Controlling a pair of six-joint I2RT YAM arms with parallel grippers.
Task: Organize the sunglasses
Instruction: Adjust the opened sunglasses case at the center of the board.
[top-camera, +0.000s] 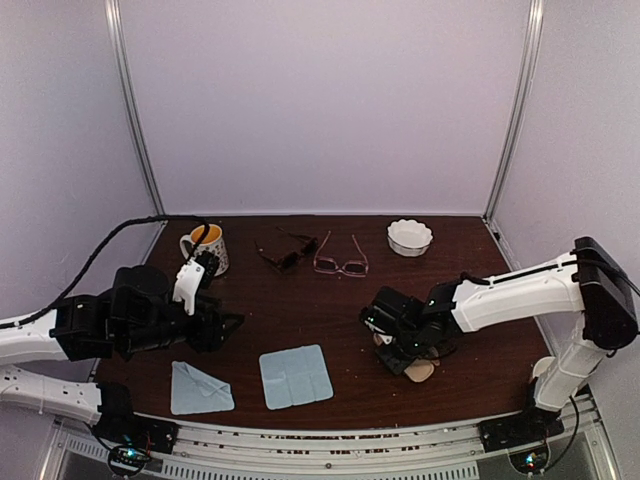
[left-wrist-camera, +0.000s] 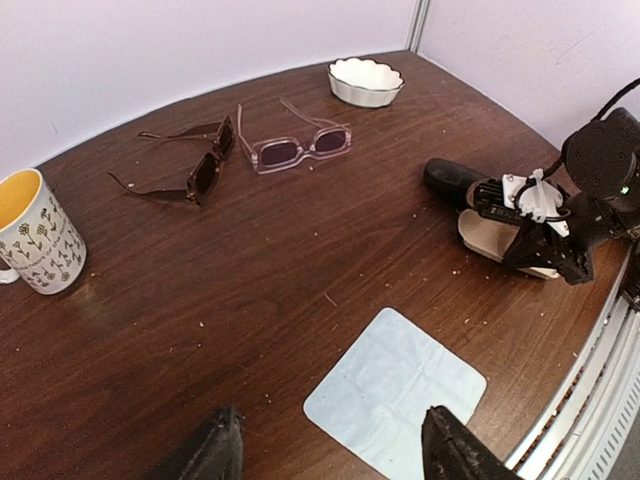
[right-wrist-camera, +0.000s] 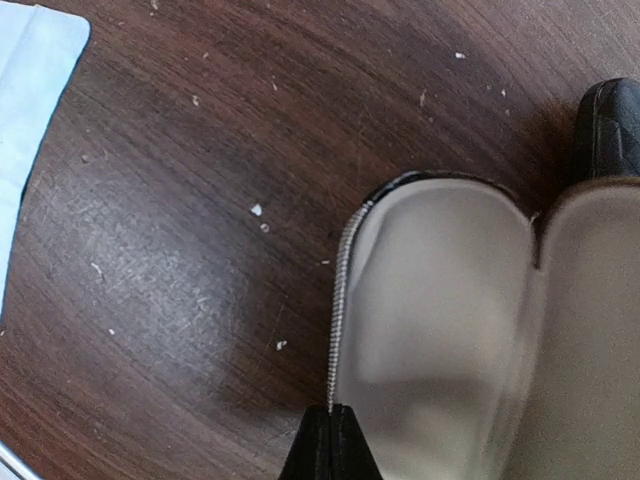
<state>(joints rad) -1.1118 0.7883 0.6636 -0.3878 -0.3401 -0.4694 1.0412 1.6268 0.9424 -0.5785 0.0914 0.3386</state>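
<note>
Both sunglasses lie unfolded at the back of the table: the dark pair (top-camera: 285, 252) (left-wrist-camera: 200, 170) and, right of it, the pink-framed pair (top-camera: 340, 258) (left-wrist-camera: 295, 148). Neither gripper is near them. My left gripper (top-camera: 218, 325) (left-wrist-camera: 333, 432) hovers open over the left front of the table, with nothing between its fingers. My right gripper (top-camera: 395, 350) (right-wrist-camera: 330, 420) is low at the right front. It is shut on the zipper edge of an open glasses case (right-wrist-camera: 440, 300) (left-wrist-camera: 490, 238) with a pale beige lining. A black oblong part (right-wrist-camera: 610, 120) (left-wrist-camera: 450, 180) lies against the case.
A flowered mug (top-camera: 205, 247) (left-wrist-camera: 35, 245) with a yellow inside stands back left. A white scalloped bowl (top-camera: 410, 237) (left-wrist-camera: 365, 80) sits back right. One light blue cloth (top-camera: 295, 375) (left-wrist-camera: 395, 390) lies flat at front centre, and a folded one (top-camera: 198, 390) to its left.
</note>
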